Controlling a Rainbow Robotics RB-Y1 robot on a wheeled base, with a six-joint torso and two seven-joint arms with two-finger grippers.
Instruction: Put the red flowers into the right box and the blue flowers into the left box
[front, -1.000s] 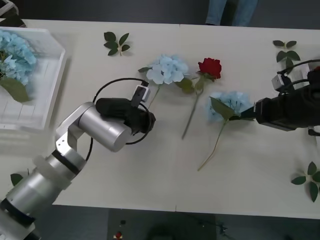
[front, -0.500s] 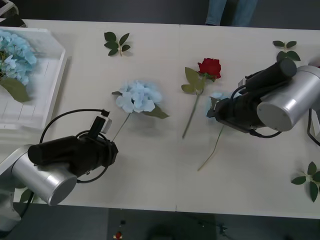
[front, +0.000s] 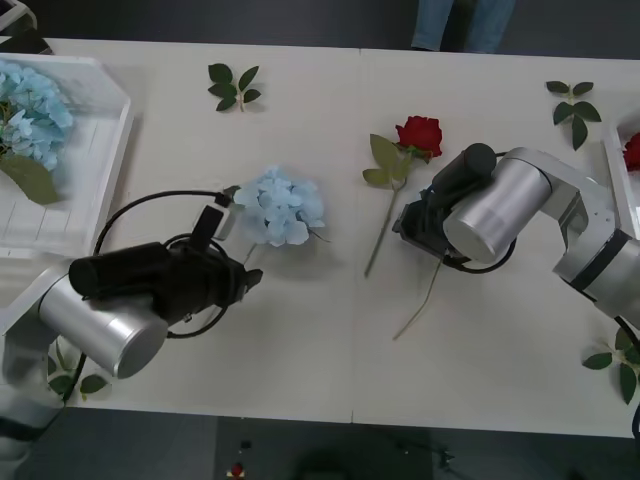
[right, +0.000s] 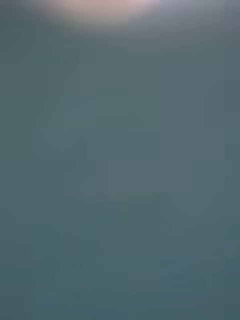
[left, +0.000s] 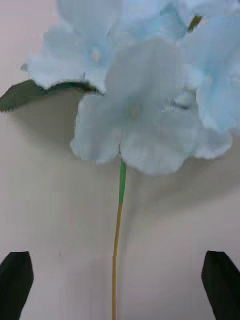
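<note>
Progress, judged from the layout: partly done. Blue flowers (front: 30, 115) are already lying in the left box (front: 105, 185) at the counter's left edge. At the right edge the rim of the right box (front: 612, 170) is seen, with a bit of red (front: 631, 150) inside it, probably a rose, though too little shows to be sure.

Left to sort: one blue flower (front: 280, 205) lies on the counter left of centre; one red flower (front: 420, 134) lies right of centre toward the far edge, its stem running back toward the near edge. A thin bare stem (front: 420, 305) is seen trailing out from under the right arm; its bloom is hidden, so its colour cannot be told.

Left hand (front: 245, 280): held low, just on the near side of the blue flower. In the left wrist view the black fingertips (left: 16, 282) are spread wide, with the flower's stem (left: 118, 235) running between them, not yet pinched.

Right hand (front: 408, 222): brought down beside the red flower's stem, over the hidden bloom. Whether it is spread or pressed together cannot be told.

Loose leaf sprigs (front: 233, 85) are scattered on the counter (front: 320, 360).
</note>
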